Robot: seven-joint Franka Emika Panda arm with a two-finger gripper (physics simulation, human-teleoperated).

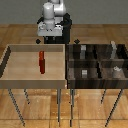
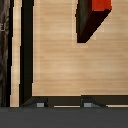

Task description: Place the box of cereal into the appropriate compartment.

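the small, tall red box of cereal stands upright in the light tan wooden tray. the gripper hangs empty, fingers apart. a careless descent could topple it.

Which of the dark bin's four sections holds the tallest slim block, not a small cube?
The far section at the exterior view's right of the dark bin: a tall slim pale grey block stands in it. The others visibly hold shorter grey shapes.

Exterior view: high, frontal, far; wrist view: close overhead; both show tray floor.
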